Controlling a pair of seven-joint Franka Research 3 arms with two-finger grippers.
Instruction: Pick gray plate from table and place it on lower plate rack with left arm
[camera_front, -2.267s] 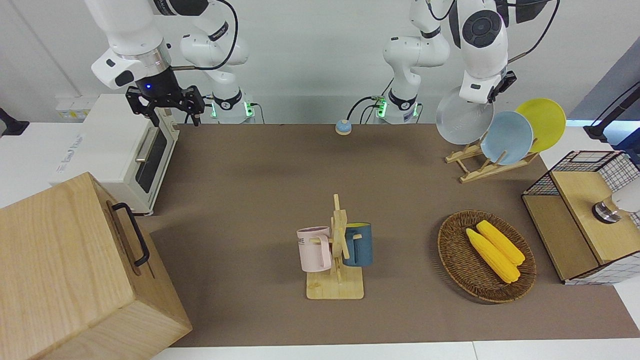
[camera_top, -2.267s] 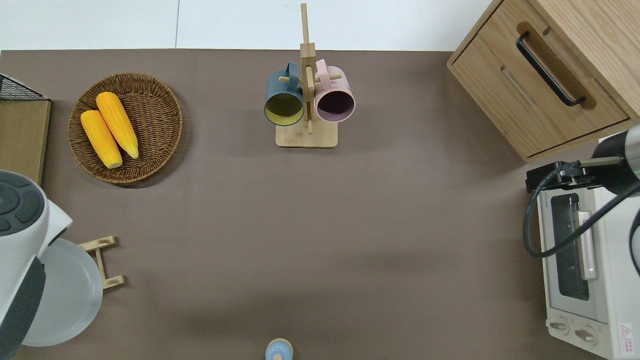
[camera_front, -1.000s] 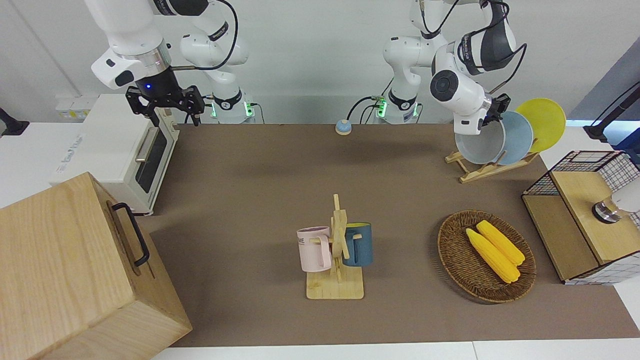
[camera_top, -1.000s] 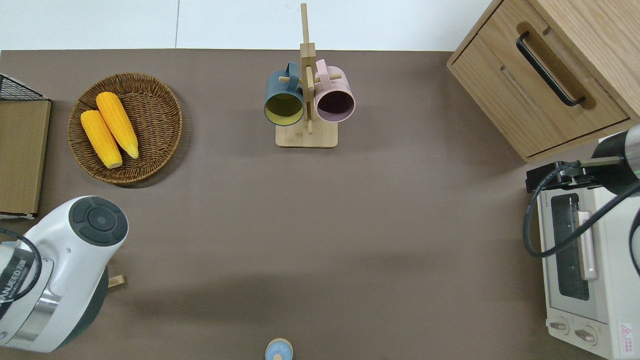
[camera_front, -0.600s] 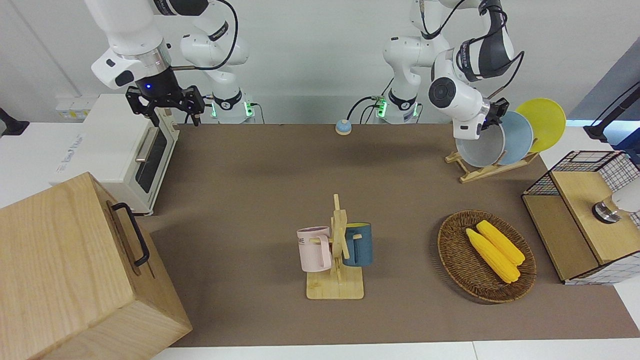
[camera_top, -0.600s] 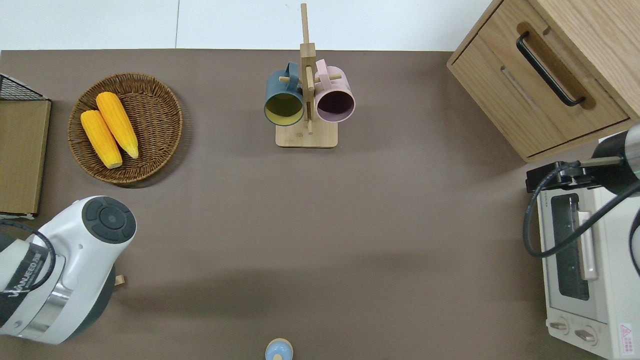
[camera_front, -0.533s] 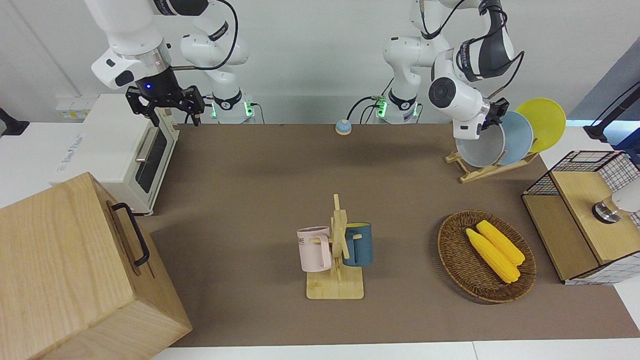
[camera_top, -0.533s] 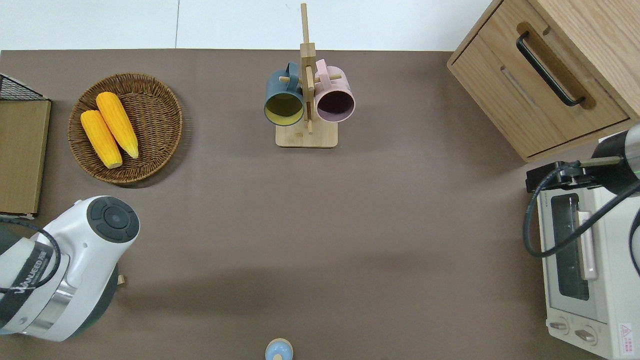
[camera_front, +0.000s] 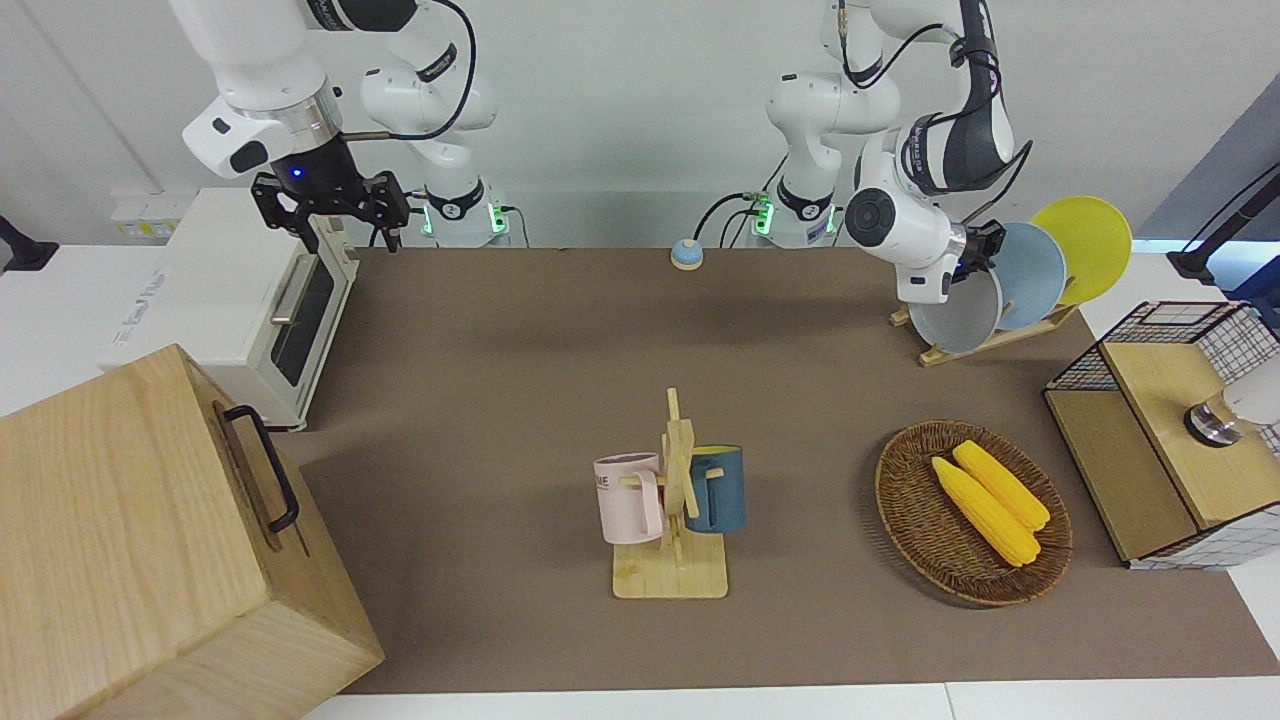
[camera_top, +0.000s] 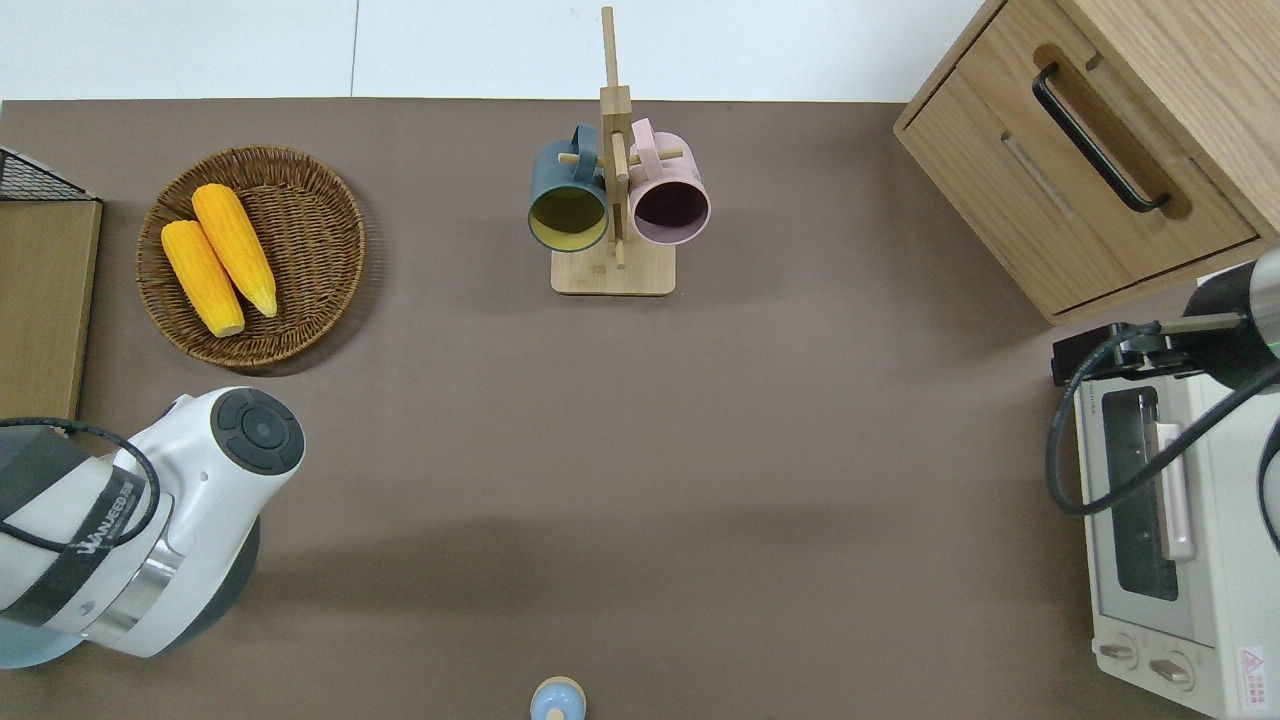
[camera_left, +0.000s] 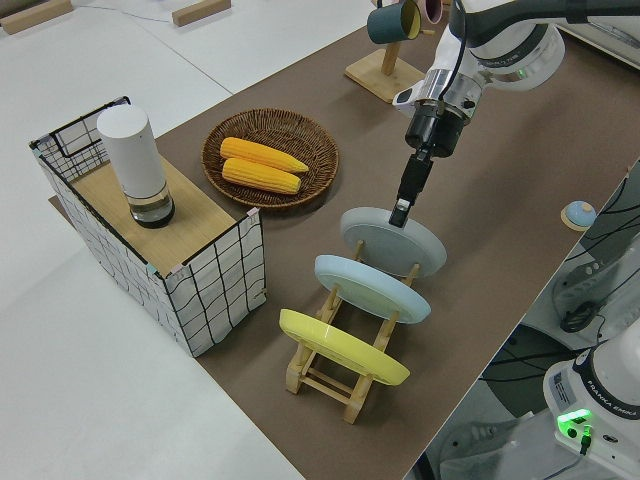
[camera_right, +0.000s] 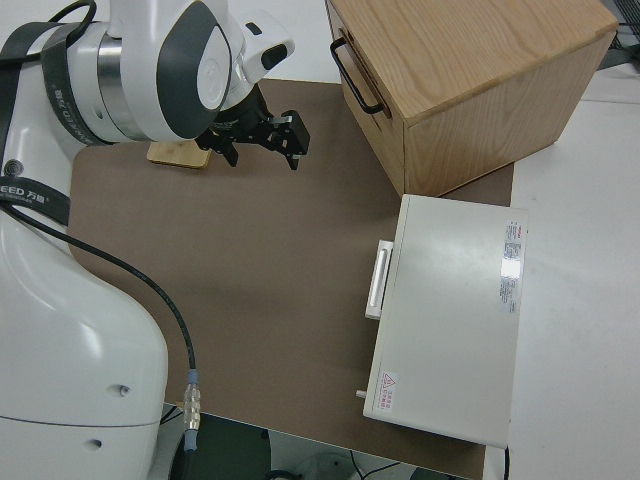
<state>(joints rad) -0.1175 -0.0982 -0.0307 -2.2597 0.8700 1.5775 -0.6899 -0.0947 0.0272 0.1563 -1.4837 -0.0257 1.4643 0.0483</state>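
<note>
Jaws of the left gripper (camera_left: 402, 207) pinch the top rim of the gray plate (camera_left: 394, 240), which stands in the rack's (camera_left: 345, 372) lowest slot beside the blue plate (camera_left: 372, 288). It looks stiff, slick and breakable; the rim is the only handhold. The right arm is parked.

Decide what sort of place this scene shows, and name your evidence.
Probably a robotics lab staged as a kitchen: a plate rack with plates, a toaster oven, and a mug stand share one table.
</note>
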